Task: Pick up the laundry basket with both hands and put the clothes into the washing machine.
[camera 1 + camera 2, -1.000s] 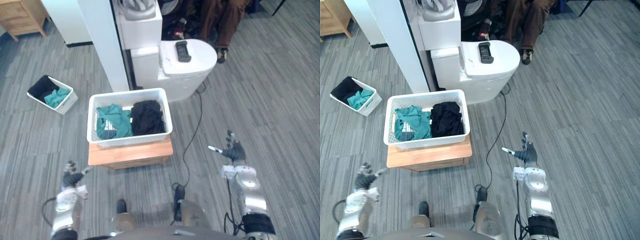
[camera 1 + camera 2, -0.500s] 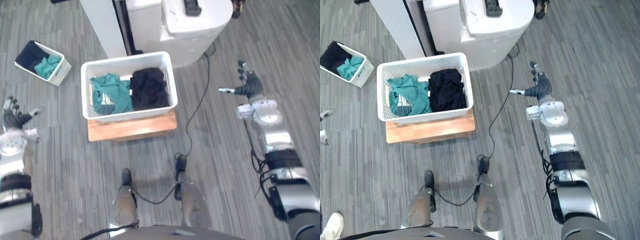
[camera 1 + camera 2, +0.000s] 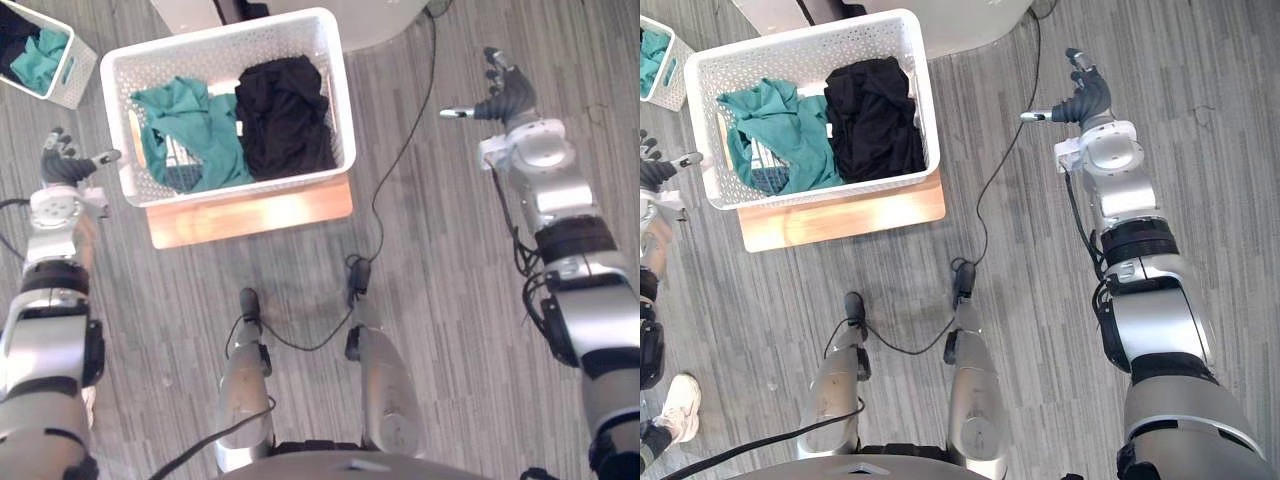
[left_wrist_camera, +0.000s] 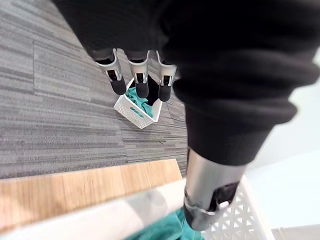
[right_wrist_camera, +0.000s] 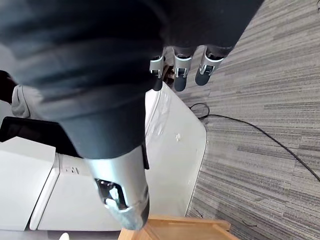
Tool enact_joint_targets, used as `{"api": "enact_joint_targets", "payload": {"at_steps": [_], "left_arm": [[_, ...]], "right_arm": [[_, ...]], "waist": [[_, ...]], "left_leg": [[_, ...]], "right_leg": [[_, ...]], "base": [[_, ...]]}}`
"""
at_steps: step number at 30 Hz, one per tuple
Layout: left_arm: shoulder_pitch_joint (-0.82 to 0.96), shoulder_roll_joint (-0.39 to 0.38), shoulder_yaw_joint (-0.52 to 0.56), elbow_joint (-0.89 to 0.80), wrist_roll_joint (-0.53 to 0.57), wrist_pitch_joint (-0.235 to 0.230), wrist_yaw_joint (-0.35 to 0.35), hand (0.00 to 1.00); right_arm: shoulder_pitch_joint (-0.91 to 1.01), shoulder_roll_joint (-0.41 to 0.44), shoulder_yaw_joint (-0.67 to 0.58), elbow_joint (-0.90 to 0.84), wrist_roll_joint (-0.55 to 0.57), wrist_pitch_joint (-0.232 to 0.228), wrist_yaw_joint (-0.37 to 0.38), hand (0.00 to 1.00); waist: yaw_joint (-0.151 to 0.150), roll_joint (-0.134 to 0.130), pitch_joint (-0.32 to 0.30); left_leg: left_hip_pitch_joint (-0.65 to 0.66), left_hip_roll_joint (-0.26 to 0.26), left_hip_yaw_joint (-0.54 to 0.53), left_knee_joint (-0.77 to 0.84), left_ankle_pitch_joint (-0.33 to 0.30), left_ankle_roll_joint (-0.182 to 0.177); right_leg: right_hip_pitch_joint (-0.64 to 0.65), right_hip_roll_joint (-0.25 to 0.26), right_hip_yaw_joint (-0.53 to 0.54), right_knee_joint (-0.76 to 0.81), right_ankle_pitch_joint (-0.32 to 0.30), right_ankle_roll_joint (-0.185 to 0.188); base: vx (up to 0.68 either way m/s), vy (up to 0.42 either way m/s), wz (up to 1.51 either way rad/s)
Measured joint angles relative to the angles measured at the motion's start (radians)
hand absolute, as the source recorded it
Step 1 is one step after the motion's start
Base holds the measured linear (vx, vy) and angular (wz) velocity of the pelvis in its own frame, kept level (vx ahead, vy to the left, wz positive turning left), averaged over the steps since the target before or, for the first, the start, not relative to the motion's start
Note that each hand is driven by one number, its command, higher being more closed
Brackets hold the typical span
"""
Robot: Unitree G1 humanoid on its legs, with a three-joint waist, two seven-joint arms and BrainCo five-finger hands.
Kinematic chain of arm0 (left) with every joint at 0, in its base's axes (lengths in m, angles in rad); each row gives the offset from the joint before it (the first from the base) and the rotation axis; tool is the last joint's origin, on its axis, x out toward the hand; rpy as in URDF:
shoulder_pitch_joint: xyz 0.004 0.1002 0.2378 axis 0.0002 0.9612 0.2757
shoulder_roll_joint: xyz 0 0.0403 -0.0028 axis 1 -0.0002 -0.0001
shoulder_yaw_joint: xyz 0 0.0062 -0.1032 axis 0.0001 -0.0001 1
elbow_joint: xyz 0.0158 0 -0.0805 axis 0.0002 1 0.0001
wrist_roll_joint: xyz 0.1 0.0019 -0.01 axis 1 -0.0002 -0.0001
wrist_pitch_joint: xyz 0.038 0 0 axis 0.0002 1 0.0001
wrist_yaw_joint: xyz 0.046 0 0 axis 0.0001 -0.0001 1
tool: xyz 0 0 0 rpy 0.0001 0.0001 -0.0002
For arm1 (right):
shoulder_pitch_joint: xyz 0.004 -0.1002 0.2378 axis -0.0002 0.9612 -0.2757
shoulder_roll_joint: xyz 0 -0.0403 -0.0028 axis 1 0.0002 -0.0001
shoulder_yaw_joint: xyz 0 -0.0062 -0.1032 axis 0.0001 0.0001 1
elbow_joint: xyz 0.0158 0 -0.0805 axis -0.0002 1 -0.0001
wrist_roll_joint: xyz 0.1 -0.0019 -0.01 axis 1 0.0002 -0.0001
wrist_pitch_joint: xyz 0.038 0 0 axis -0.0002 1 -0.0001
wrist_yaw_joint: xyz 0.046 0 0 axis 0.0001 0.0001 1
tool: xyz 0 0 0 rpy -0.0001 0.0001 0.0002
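A small white bin [image 3: 42,58] is cut off at the upper left corner. The left hand [image 3: 63,169], fingers spread, hovers just beside the laundry basket [image 3: 190,58]. It holds a teal garment [image 3: 185,125] and a black garment [image 3: 285,115] and sits on a wooden stand [image 3: 250,214]. A white appliance [image 3: 970,20] is cropped beyond it. The right hand [image 3: 505,97], spread and empty, hangs well apart over grey plank floor [image 3: 450,300].

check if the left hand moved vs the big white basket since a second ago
Yes. The left hand was in front of the wooden stand, nearer the robot; now it is level with the laundry basket, close beside its left wall.
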Motion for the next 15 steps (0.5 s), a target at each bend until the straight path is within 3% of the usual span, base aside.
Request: {"api": "enact_joint_targets", "payload": {"at_steps": [4,15], "left_arm": [[-0.043,-0.06,0.0,0.0,-0.038,0.01,0.023,0.0],[-0.124,-0.101,-0.014,0.003,-0.057,0.015,0.086,0.0]], "right_arm": [[-0.064,0.06,0.035,-0.009,-0.002,0.01,-0.004,0.0],[-0.084,0.171,0.063,-0.015,-0.021,0.011,-0.049,0.0]], "waist": [[0.003,-0.008,0.004],[0.003,-0.008,0.004]], "left_leg": [[-0.003,0.012,0.024,-0.052,0.028,-0.01],[-0.012,0.014,0.04,-0.125,0.084,-0.015]], "right_leg": [[-0.036,0.015,0.01,-0.001,0.004,-0.005],[-0.071,0.023,0.002,0.0,0.008,-0.01]], "base": [[0.0,-0.029,-0.11],[-0.01,0.0,0.02]]}}
